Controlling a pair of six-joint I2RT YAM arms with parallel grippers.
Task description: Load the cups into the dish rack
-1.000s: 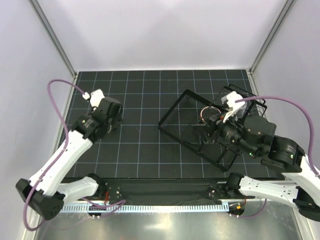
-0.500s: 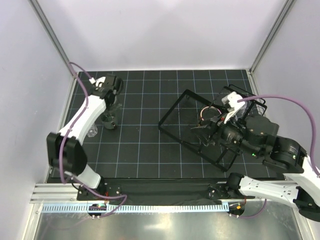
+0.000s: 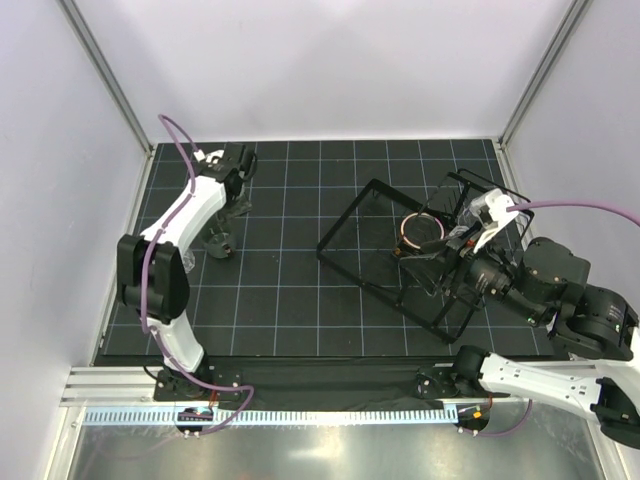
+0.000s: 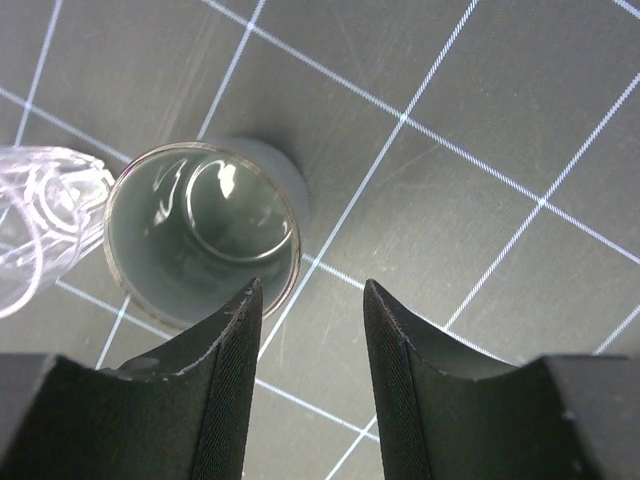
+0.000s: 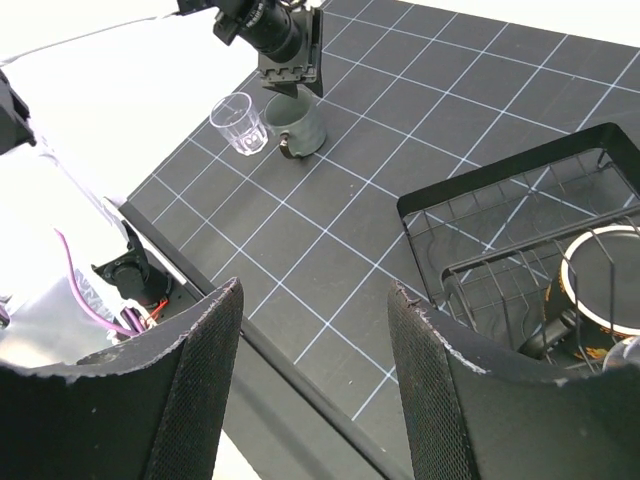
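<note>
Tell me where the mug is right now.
In the top view, the mug stands upright inside the dish rack, on the right side of the scene.

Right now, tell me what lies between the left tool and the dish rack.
Only bare gridded mat between left tool and dish rack, nothing else; the top external view shows it.

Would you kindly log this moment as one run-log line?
left tool: open above grey cup | right tool: open, empty | mug: in dish rack
</note>
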